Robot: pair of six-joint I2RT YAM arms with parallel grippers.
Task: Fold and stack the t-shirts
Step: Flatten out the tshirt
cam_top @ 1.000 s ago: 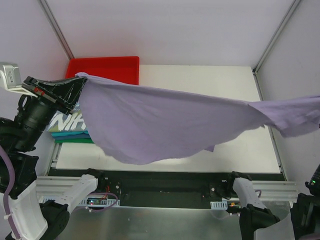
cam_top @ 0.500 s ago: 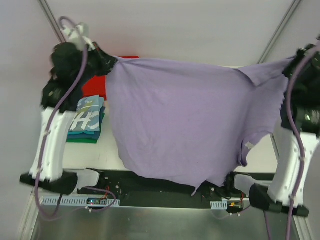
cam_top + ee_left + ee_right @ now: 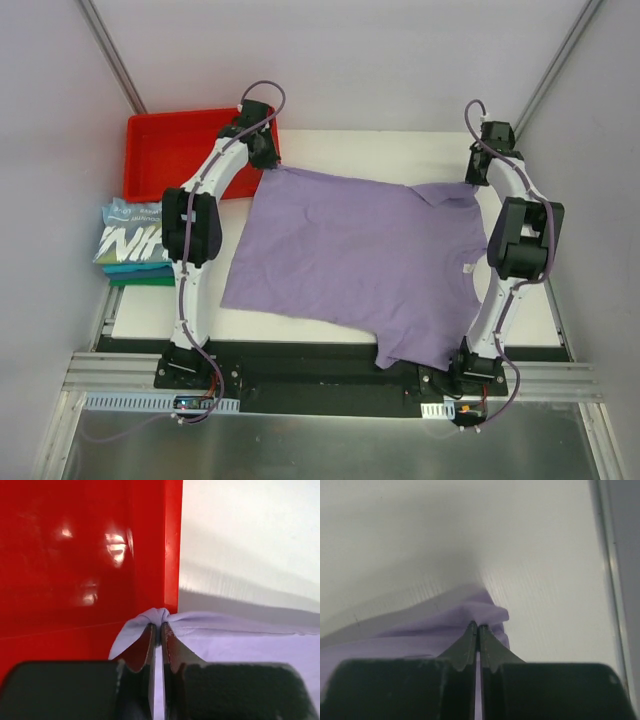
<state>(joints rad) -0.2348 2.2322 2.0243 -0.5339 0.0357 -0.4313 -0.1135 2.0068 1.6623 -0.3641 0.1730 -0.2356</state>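
Observation:
A lavender-purple t-shirt (image 3: 360, 260) lies spread flat on the white table, its near right part hanging over the front edge. My left gripper (image 3: 262, 160) is shut on its far left corner (image 3: 158, 616), beside the red tray. My right gripper (image 3: 476, 182) is shut on its far right corner (image 3: 487, 616). Both arms are stretched far forward and low. A stack of folded shirts (image 3: 132, 247), light blue with white lettering on top, teal and green below, sits at the table's left edge.
A red plastic tray (image 3: 175, 150) stands at the far left corner, its wall (image 3: 172, 540) right next to my left gripper. White table surface (image 3: 380, 150) lies beyond the shirt. Enclosure walls and metal posts stand on both sides.
Both arms swung the shirt from held up in the air forward and down onto the table. It now lies spread flat, with both grippers still shut on its far corners.

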